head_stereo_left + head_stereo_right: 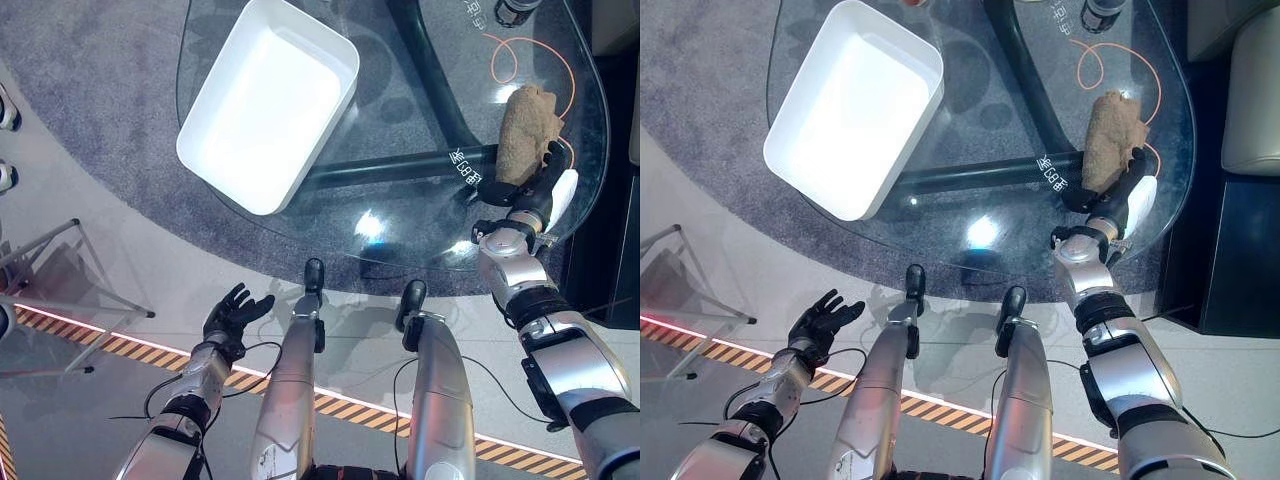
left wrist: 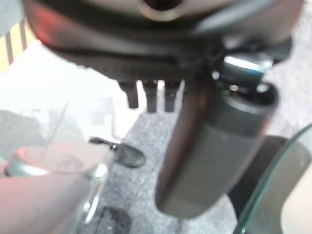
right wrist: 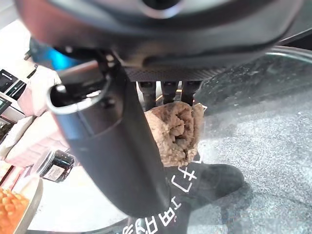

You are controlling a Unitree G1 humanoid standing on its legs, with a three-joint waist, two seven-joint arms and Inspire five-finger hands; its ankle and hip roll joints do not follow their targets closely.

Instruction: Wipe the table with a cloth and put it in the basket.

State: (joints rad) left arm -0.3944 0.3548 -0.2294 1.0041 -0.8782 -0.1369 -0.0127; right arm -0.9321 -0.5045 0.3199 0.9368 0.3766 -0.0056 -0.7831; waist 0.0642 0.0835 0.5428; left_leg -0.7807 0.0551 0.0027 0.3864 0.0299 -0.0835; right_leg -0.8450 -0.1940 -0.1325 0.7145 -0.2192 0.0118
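A crumpled brown cloth [image 1: 528, 125] lies on the right side of the round glass table [image 1: 400, 205]. My right hand [image 1: 527, 195] rests on the glass at the cloth's near end, its fingers straight and touching the cloth [image 3: 173, 129], thumb out to the side. The white rectangular basket [image 1: 220, 187] stands empty on the table's left part, far from the cloth. Low beside the table's near edge, my left hand [image 1: 232, 315] hangs over the floor, fingers spread and holding nothing.
An orange cord [image 1: 505, 60] loops on the glass behind the cloth, with a dark jar [image 1: 515, 10] at the far edge. A metal stand [image 1: 60, 250] sits on the floor at left. A pale sofa [image 1: 1250, 100] borders the table's right side.
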